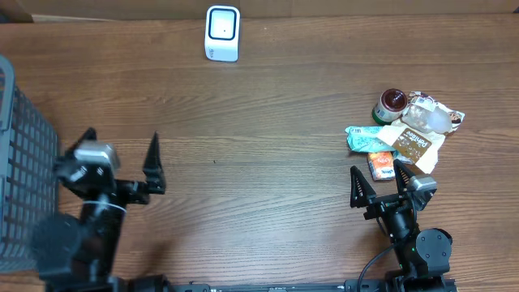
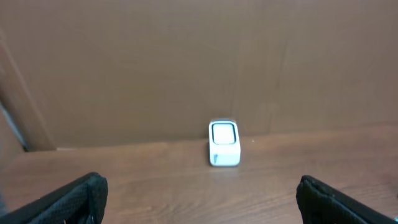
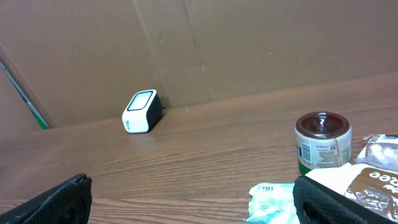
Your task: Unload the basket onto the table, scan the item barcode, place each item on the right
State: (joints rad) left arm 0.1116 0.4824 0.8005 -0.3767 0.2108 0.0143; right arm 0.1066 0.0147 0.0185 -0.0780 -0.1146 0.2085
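The white barcode scanner (image 1: 222,33) stands at the far edge of the wooden table, also visible in the left wrist view (image 2: 224,144) and the right wrist view (image 3: 143,112). A pile of items lies at the right: a green packet (image 1: 369,138) with a barcode showing (image 3: 270,200), a brown pouch (image 1: 418,144), a small orange packet (image 1: 381,165), a dark-lidded jar (image 1: 392,103) and a clear wrapped item (image 1: 434,113). My right gripper (image 1: 378,177) is open just before the pile, holding nothing. My left gripper (image 1: 122,148) is open over bare table at the left.
A dark mesh basket (image 1: 20,162) stands at the left edge beside the left arm. A brown cardboard wall (image 2: 186,62) rises behind the scanner. In the right wrist view, the jar (image 3: 322,142) and the pouch (image 3: 373,186) sit close to the right finger.
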